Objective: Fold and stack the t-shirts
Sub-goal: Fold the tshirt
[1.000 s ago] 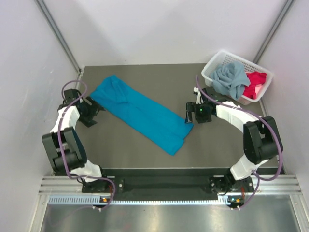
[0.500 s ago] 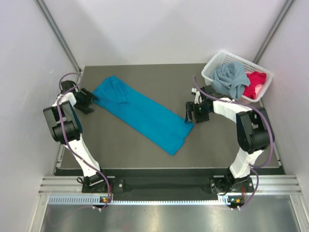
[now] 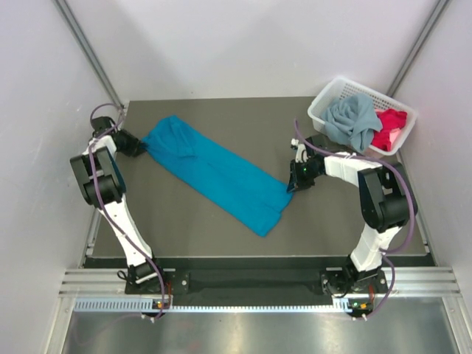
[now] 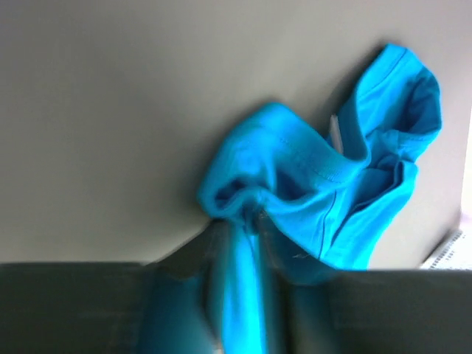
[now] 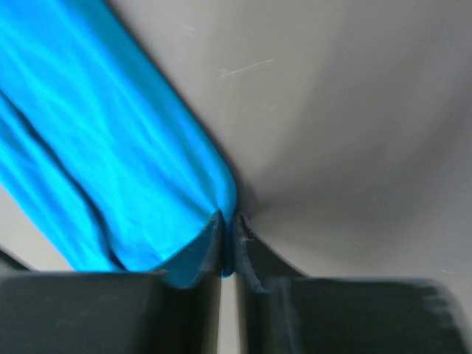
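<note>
Moved since a sec ago: both arms reached out to the ends of the teal t-shirt. The left gripper slid up to its far-left end and the right gripper nudged onto its right corner. Both went from wide apart to pinched. Shirt itself hasn't shifted afaict.

Left gripper: clamped on a bunched bit of teal cloth. Its wrist cam shows the fabric puckered up and running down btw the jaws.

Right gripper: jaws nearly together w/ the shirt's corner edge nipped in the slit. Thin bite, right at the hem.

Teal t-shirt: lying on the table as a long diagonal strip, far-left to mid-right. Looks folded lengthwise already imo, near end a bit doubled over.

Basket: white lattice one, far-right corner, well apart from the teal shirt.

Grey-blue t-shirt: crumpled in the basket, left side, hanging over the rim a bit.

Red-pink t-shirt: also in the basket, right side, scrunched.

Done so far: 1 of 3 shirts is out and part-folded, that's it.

Left to do: finish the teal one (prob bring one end over the other, just my guess), then do both basket shirts. No stack exists yet, so early days tbh.

Watch out: the right-side pinch is tiny and could slip once the cloth lifts.
</note>
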`<state>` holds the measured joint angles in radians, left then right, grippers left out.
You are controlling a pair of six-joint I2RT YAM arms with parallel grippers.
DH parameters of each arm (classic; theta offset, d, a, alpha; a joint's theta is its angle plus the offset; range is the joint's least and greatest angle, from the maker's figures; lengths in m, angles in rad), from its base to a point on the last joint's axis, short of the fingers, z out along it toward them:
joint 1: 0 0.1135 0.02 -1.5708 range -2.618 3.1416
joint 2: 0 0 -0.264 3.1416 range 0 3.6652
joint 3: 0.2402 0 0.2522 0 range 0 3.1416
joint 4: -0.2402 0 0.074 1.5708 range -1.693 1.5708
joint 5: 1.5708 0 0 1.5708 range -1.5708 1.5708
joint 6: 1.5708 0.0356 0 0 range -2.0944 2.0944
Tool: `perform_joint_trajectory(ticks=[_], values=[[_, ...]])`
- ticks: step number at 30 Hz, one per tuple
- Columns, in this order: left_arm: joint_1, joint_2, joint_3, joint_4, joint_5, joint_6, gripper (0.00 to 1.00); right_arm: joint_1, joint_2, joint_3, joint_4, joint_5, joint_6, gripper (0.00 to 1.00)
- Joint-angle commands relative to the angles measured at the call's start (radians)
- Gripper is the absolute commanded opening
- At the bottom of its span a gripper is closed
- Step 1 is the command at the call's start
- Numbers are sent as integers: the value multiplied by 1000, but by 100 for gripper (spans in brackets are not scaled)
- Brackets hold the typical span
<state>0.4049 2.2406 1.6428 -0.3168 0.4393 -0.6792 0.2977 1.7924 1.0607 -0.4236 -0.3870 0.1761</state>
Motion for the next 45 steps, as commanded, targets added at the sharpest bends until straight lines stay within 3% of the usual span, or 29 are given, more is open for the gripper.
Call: perform_joint_trajectory(ticks=[1, 3, 4, 10, 17, 20, 21, 24, 28, 30, 31, 36, 41, 45], values=[[-6, 99, 69, 15, 19, 29, 21, -3, -4, -60, 32, 11, 40, 1], [-15, 140, 116, 33, 36, 23, 14, -3, -16, -97, 54, 11, 89, 0], [-20, 152, 136, 41, 38, 17, 5, -2, -39, -116, 58, 11, 109, 0], [-61, 246, 297, 50, 16, -17, 1, 63, -224, -307, 126, -22, 270, 0], [-92, 364, 517, 27, 12, -51, 1, 410, -315, -395, 244, -59, 408, 0], [-106, 360, 540, 12, 4, -51, 17, 494, -269, -374, 315, -64, 460, 0], [-109, 350, 542, -22, -1, -40, 31, 498, -260, -369, 330, -67, 471, 0], [-115, 295, 535, -103, -23, 13, 54, 501, -242, -318, 312, -40, 461, 3], [-117, 119, 407, -258, -132, 87, 63, 500, -229, -229, 230, -4, 369, 17], [-120, -48, 214, -255, -189, 99, 66, 498, -235, -199, 186, 0, 340, 33], [-124, -109, 74, -249, -200, 102, 68, 500, -238, -193, 171, 16, 315, 37], [-143, -478, -282, -251, -180, 99, 68, 474, -252, -168, 71, 46, 252, 58], [-287, -774, -573, -317, -160, 90, 71, 445, -255, -194, 60, 43, 221, 61], [-440, -955, -777, -318, -123, -28, 73, 443, -237, -212, 80, 27, 218, 61]])
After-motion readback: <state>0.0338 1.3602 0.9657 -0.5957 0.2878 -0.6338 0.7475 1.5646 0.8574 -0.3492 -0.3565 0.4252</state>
